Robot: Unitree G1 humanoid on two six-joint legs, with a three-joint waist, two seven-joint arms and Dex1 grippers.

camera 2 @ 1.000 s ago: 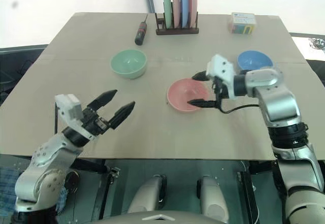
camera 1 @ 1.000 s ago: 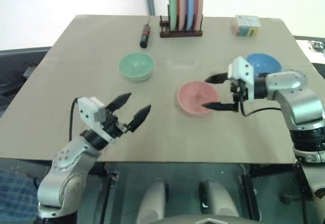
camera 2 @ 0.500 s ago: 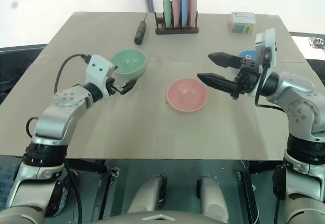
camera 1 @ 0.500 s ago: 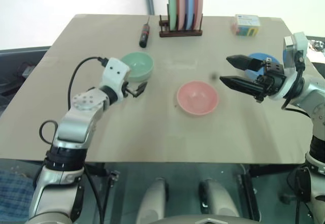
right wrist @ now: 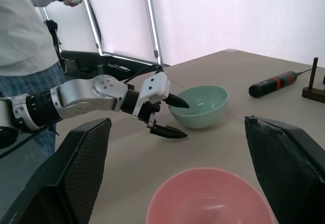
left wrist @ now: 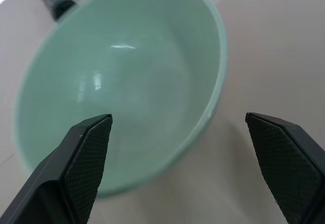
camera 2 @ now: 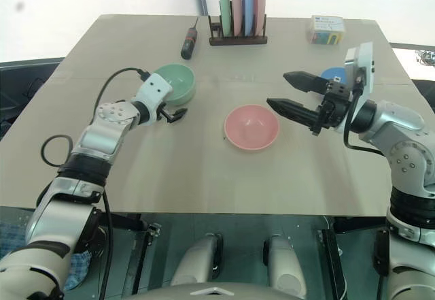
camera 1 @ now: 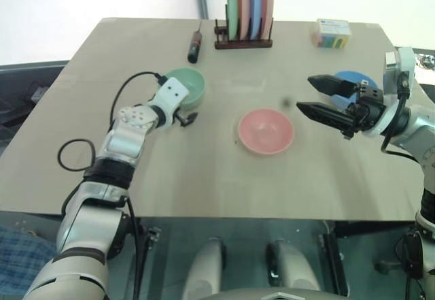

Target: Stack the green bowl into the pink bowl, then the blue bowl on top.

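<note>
The green bowl stands upright at the left middle of the table. My left gripper is open at the bowl's near rim. One finger reaches over the rim and the other lies outside it, low over the table. In the left wrist view the green bowl sits between the spread fingers. The pink bowl rests empty at the table's centre. The blue bowl stands at the right, partly hidden behind my right gripper. That gripper hangs open and empty above the table, between the pink and blue bowls.
A screwdriver lies at the back, left of a wooden rack holding several upright plates. A small colourful box sits at the back right. A person stands beyond the table's left side.
My left gripper has swung forward from the table's near left to the green bowl's rim. My right gripper has drawn back from the pink bowl, up and to the right.
</note>
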